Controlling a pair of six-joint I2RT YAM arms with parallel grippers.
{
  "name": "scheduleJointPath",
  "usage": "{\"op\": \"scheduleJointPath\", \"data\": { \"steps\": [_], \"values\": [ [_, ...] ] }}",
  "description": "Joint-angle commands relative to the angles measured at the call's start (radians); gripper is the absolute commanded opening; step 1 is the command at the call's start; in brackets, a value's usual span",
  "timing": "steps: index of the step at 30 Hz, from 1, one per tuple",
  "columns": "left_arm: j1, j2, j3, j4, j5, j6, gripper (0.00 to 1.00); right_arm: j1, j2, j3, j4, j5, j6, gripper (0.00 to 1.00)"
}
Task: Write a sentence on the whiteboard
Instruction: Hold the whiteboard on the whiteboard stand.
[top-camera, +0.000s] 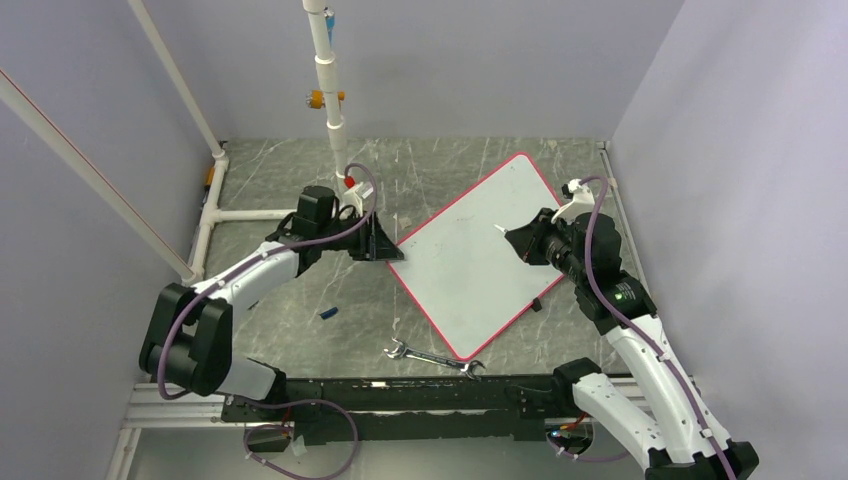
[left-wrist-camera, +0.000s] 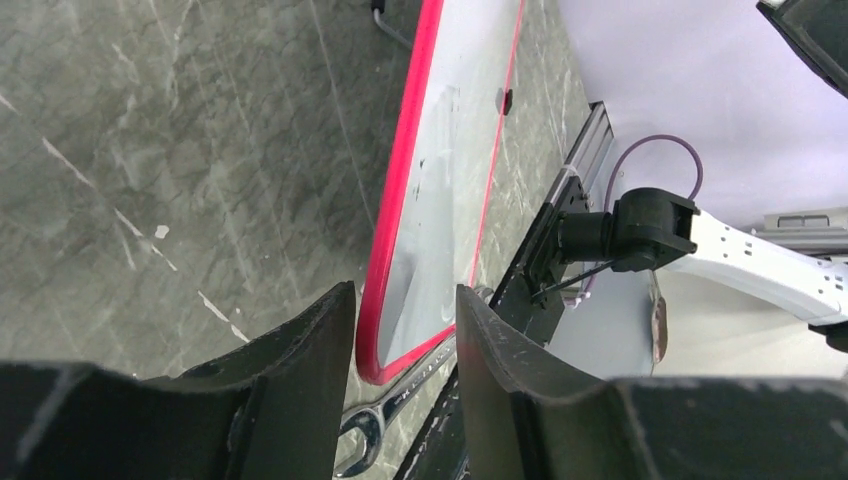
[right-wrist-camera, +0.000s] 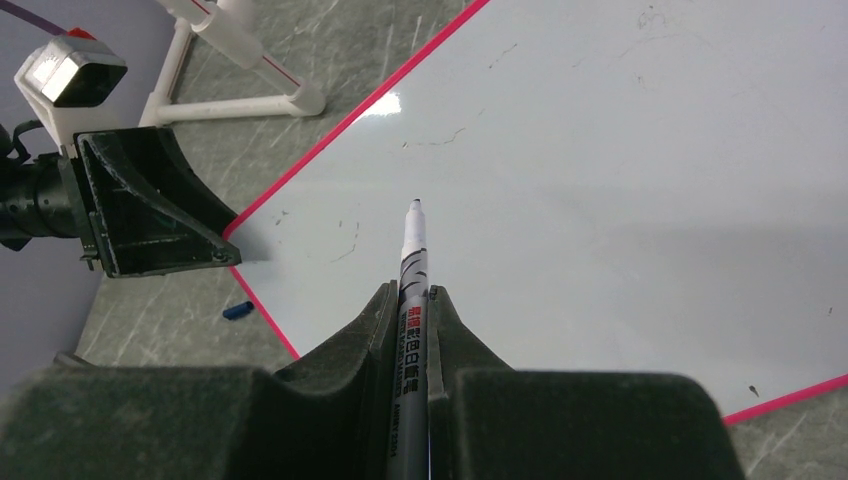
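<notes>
The whiteboard (top-camera: 480, 250) is propped up at a slant, turned diagonally, above the marble table, white with a red-pink rim. The sentence is not in view; the board's face (right-wrist-camera: 600, 180) carries only faint grey specks. My right gripper (top-camera: 520, 240) hovers over the board's right part, shut on a white marker (right-wrist-camera: 413, 250) whose dark tip points at the board. My left gripper (top-camera: 392, 250) sits at the board's left corner. In the left wrist view its jaws (left-wrist-camera: 405, 290) stand partly apart, with the red rim (left-wrist-camera: 385, 250) seen in the gap between them.
A steel wrench (top-camera: 435, 358) lies just beyond the board's near corner. A small blue cap (top-camera: 328, 313) rests on the table left of the board. A white pipe frame (top-camera: 250, 213) stands at the back left. Purple walls close in the sides.
</notes>
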Motion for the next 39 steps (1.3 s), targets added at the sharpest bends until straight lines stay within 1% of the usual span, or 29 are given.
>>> {"op": "scheduleJointPath", "data": {
  "steps": [1,4,8,15,17,18,19,20,22,23,26,30,35,39],
  "values": [
    [-0.006,0.027,-0.005,0.145,0.085,-0.050,0.44,-0.002,0.000,0.030,0.055,-0.015,0.011,0.00],
    [-0.011,0.040,-0.002,0.148,0.076,-0.052,0.40,-0.003,0.002,0.030,0.054,-0.014,0.010,0.00],
    [-0.020,0.052,-0.015,0.188,0.089,-0.078,0.37,-0.003,0.002,0.028,0.056,-0.014,0.008,0.00],
    [-0.060,0.076,0.000,0.186,0.099,-0.066,0.31,-0.002,0.003,0.022,0.060,-0.014,0.005,0.00],
    [-0.070,0.081,0.013,0.169,0.095,-0.051,0.24,-0.003,0.002,0.020,0.061,-0.012,0.005,0.00],
    [-0.073,0.082,0.022,0.156,0.090,-0.042,0.19,-0.002,0.002,0.020,0.061,-0.012,0.005,0.00],
    [-0.076,0.082,0.033,0.136,0.083,-0.030,0.13,-0.003,-0.001,0.019,0.060,-0.012,0.004,0.00],
    [-0.079,0.080,0.047,0.116,0.075,-0.017,0.09,-0.003,-0.002,0.019,0.059,-0.011,0.003,0.00],
    [-0.083,0.072,0.085,0.057,0.059,0.019,0.02,-0.002,-0.003,0.019,0.058,-0.012,0.002,0.00],
    [-0.085,0.067,0.107,0.017,0.050,0.038,0.00,-0.003,-0.004,0.019,0.057,-0.011,0.001,0.00],
    [-0.085,0.061,0.183,-0.109,0.026,0.095,0.00,-0.002,-0.007,0.022,0.053,-0.011,-0.002,0.00],
    [-0.085,0.084,0.323,-0.282,-0.022,0.166,0.00,-0.003,-0.014,0.019,0.055,-0.015,0.000,0.00],
    [-0.084,0.119,0.497,-0.492,-0.118,0.262,0.00,-0.002,-0.010,0.009,0.065,-0.026,0.003,0.00],
    [-0.082,0.153,0.601,-0.587,-0.070,0.341,0.00,-0.002,-0.009,0.001,0.073,-0.035,0.008,0.00]
  ]
}}
